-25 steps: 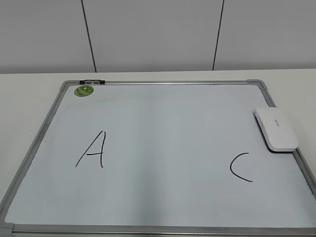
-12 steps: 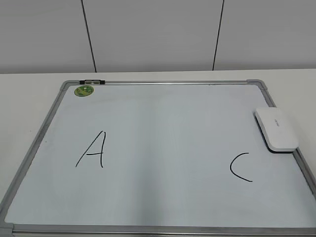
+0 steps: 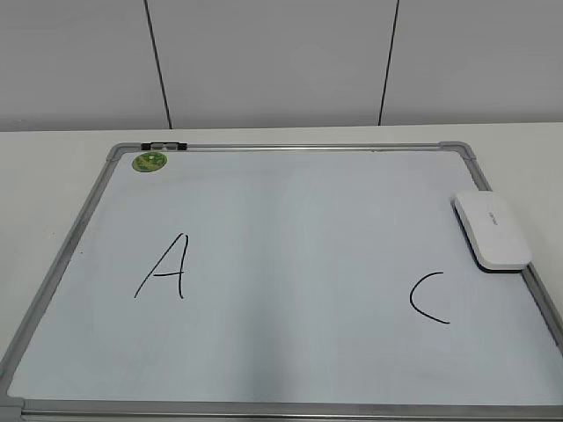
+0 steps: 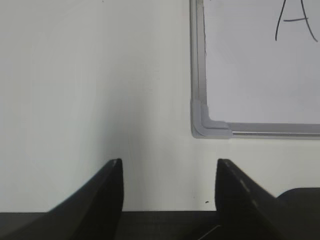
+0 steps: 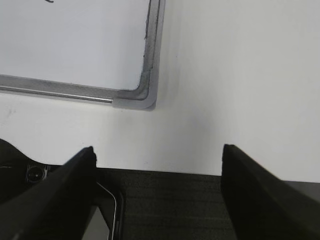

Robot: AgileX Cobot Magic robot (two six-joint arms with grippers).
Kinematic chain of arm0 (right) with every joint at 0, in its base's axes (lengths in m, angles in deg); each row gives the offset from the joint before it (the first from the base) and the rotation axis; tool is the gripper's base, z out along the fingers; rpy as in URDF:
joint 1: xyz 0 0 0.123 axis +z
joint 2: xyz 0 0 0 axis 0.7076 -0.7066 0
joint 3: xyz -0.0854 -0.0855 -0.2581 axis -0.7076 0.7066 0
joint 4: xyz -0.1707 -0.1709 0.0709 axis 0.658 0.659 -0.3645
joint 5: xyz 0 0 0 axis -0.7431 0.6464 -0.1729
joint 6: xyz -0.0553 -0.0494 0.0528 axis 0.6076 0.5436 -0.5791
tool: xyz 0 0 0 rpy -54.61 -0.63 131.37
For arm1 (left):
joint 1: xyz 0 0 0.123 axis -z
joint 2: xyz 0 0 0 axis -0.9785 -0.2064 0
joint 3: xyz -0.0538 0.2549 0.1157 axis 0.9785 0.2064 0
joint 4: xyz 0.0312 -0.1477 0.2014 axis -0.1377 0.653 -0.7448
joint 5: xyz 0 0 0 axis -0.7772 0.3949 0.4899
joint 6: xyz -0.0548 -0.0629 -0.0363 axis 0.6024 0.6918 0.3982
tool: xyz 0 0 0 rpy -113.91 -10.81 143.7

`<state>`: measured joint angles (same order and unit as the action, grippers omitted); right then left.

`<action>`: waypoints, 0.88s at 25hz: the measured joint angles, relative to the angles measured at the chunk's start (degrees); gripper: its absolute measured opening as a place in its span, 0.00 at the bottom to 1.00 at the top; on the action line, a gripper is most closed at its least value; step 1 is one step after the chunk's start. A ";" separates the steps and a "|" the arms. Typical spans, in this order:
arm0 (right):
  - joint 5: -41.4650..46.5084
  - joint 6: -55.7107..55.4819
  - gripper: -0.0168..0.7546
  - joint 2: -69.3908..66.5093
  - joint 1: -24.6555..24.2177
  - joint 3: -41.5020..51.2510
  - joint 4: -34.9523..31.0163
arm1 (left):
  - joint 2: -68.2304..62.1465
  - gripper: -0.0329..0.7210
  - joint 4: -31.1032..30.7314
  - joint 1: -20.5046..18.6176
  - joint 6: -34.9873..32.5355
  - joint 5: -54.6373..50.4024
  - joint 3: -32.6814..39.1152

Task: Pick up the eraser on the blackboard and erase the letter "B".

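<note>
In the exterior view the blackboard (image 3: 281, 352) lies flat on the table (image 3: 53, 149), the eraser (image 3: 493, 230) rests on its right frame, and only an "A" (image 3: 164, 266) and a "C" (image 3: 430, 299) show, with no "B" left, so the erasing looks finished. The left wrist view shows the left hand (image 4: 167, 172) with fingers apart over bare table beside a board corner. The right wrist view shows the right hand (image 5: 159, 157) likewise spread and empty near the opposite corner.

The blackboard (image 3: 290, 264) has a smooth white face with a faint sheen, a brushed silver metal frame and matt grey plastic corners. The eraser (image 3: 493, 230) looks like glossy white plastic over a dark underside, possibly felt. The table (image 4: 90, 80) is matt white and smooth.
</note>
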<state>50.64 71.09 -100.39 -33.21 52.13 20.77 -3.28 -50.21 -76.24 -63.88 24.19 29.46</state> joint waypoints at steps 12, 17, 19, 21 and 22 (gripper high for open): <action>0.30 0.00 0.77 18.11 -10.55 0.00 0.00 | 14.44 0.62 0.00 -0.88 0.00 -0.68 0.00; 0.50 0.00 0.77 23.67 -11.15 0.00 0.00 | 17.15 0.62 0.00 -0.88 0.00 -0.97 0.00; 0.50 0.00 0.77 25.10 -11.15 0.00 0.00 | 18.10 0.62 0.00 -0.88 0.00 -1.12 0.00; 0.65 0.00 0.77 26.43 -11.15 0.00 0.00 | 18.31 0.62 0.00 -0.88 0.00 -1.15 0.00; 0.65 0.00 0.77 27.00 -11.15 0.00 0.00 | 18.47 0.62 0.00 -0.88 0.00 -1.24 0.00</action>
<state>51.29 71.09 -73.40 -44.35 52.13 20.77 15.19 -50.21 -77.12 -63.88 22.95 29.46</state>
